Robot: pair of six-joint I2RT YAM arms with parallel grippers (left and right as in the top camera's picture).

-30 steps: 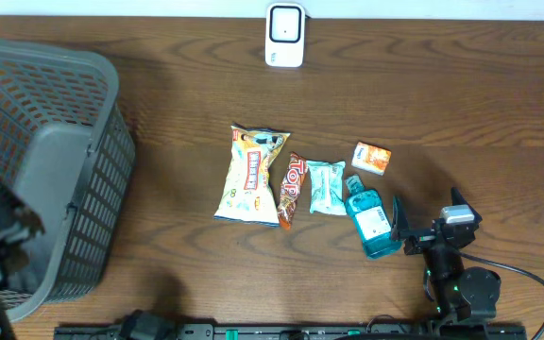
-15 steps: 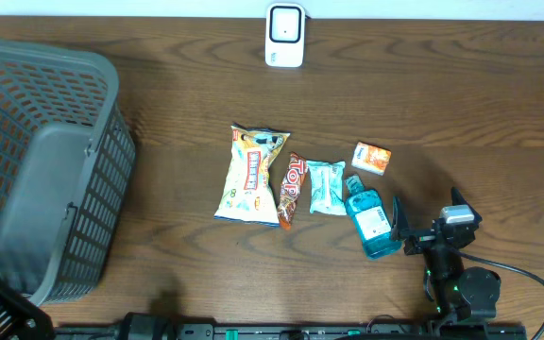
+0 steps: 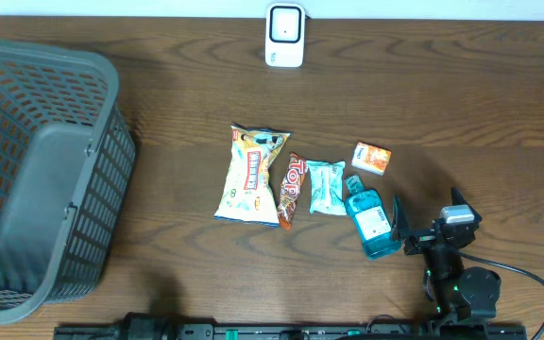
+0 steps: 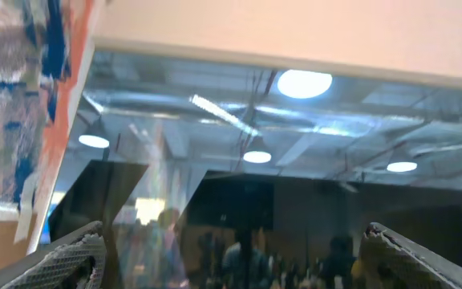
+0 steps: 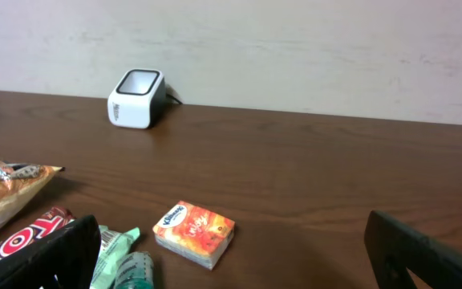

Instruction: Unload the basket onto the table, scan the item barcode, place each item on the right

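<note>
five items lie in a loose row at mid tabletop (image 3: 461,104): a chip bag (image 3: 251,175), a candy bar (image 3: 292,189), a mint-green packet (image 3: 326,186), a blue bottle (image 3: 371,225) and an orange pack (image 3: 371,158). none is lifted yet. the scanner (image 3: 283,35) stands at the far edge, well apart from all of them, its window tilted upward.

claw status:
- right claw (image 5: 229,241): spread wide, empty, well above the tabletop, to the right of the blue bottle.
- left claw (image 4: 233,241): spread wide, empty, aimed at the ceiling, outside the overhead view.

the task names no particular item. the blue bottle is the likely first pick, being nearest the right claw.

procedure:
1. use the right claw; the left is poorly placed to help.
2. straddle the bottle across its narrow sides, clear of the white label on its upper face. the print is too small to confirm a barcode there, so leave both broad faces uncovered.
3. close firmly; smooth plastic may slip or roll.
4. lift straight up before travelling, so the mint-green packet touching the bottle's cap end is not dragged.
5. carry to the scanner and turn the coded face toward the window, holding it steady just above.
</note>
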